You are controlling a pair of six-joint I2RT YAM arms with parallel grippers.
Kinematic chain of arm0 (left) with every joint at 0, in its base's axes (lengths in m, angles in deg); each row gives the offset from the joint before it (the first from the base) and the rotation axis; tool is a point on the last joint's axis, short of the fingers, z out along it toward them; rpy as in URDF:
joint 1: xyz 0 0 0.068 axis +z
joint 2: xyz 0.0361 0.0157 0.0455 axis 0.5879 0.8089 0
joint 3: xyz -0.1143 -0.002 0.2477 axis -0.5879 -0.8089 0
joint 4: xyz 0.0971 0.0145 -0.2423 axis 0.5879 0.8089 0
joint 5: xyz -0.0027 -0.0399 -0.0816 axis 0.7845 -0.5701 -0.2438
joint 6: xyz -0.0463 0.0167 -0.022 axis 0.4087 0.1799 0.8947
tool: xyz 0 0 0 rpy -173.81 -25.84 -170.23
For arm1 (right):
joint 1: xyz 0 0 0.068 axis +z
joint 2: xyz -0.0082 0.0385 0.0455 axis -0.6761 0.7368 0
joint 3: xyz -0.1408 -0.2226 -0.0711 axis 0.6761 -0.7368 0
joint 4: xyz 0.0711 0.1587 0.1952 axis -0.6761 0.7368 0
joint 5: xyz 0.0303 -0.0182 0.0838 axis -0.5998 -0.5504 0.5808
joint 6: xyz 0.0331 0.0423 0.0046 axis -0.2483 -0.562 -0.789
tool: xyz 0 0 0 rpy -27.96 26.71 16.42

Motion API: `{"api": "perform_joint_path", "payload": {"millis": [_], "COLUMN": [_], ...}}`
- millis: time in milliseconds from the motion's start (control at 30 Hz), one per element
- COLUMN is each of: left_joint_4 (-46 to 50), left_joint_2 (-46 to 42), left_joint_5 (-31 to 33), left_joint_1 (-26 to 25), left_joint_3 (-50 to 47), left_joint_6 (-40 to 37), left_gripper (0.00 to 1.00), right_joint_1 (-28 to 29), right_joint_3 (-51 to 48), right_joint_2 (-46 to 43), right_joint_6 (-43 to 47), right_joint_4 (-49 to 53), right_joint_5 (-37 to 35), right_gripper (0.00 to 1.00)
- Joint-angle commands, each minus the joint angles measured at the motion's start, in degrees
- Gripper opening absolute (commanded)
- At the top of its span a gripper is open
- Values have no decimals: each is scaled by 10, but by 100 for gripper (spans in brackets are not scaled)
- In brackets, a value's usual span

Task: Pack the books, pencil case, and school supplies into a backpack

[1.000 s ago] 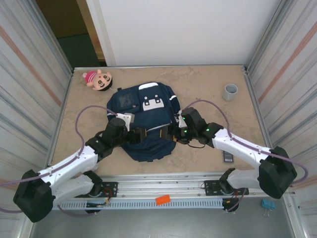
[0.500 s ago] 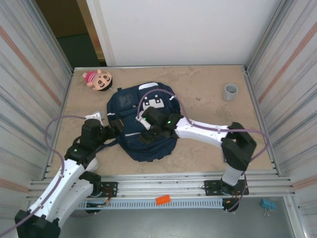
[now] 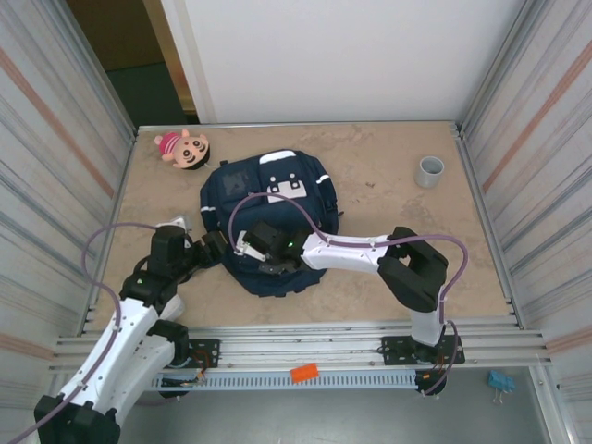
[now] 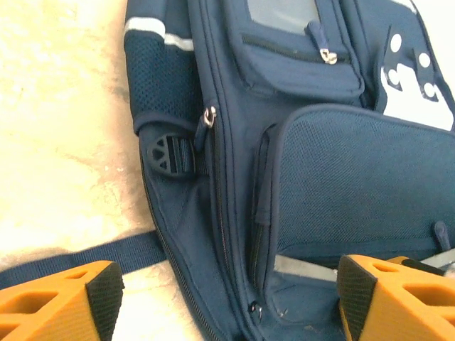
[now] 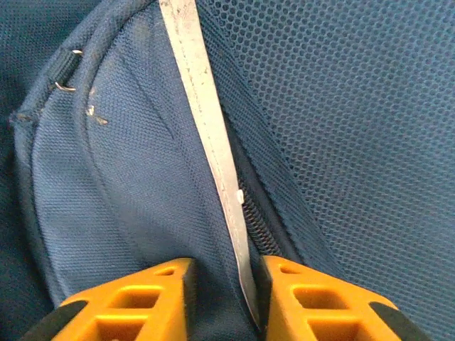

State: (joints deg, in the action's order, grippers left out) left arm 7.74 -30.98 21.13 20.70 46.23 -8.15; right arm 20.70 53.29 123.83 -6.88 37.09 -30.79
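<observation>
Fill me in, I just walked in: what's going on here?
Both arms are at the navy backpack, lying flat mid-table. The right gripper is closing on a reflective strip beside a zipper. The left gripper hangs open at the backpack's left side, holding nothing. A pink doll and grey cup sit apart, farther back.

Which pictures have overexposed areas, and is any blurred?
Left wrist view: the table beside the backpack is washed out to pale yellow. Right wrist view: sharp, the mesh panel shows every hole. Top view: even light, nothing blurred.
</observation>
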Motion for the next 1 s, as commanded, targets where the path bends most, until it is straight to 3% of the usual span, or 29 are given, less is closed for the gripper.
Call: {"api": "perform_joint_path", "payload": {"millis": [0,133,300,367,467,633,733,967], "left_joint_4": [-5,-7,-11,-11,-21,-64,-54,85], "left_joint_2": [11,19,21,24,28,39,69,219], "left_joint_5": [-16,-13,-14,-21,-51,-115,-188,-175], "left_joint_1": [6,6,7,7,7,7,6,7], "left_joint_3": [6,12,13,13,14,16,46,144], "left_joint_6": [-14,-39,-47,-46,-89,-258,-413,-675], "left_gripper": [81,80,80,79,77,68,66,63], "right_joint_1": [-10,-19,-39,-47,-65,-104,-128,-152], "right_joint_3": [-18,-33,-61,-66,-61,-69,-76,-90], "right_joint_2": [-45,-100,-152,-170,-199,-244,-256,-275], "right_joint_6": [27,16,14,17,15,19,26,29], "right_joint_4": [-9,9,22,29,51,67,74,73], "right_joint_5": [-46,-22,11,19,56,105,108,121], "right_gripper": [16,6,6,1,0,0,0,0]}}
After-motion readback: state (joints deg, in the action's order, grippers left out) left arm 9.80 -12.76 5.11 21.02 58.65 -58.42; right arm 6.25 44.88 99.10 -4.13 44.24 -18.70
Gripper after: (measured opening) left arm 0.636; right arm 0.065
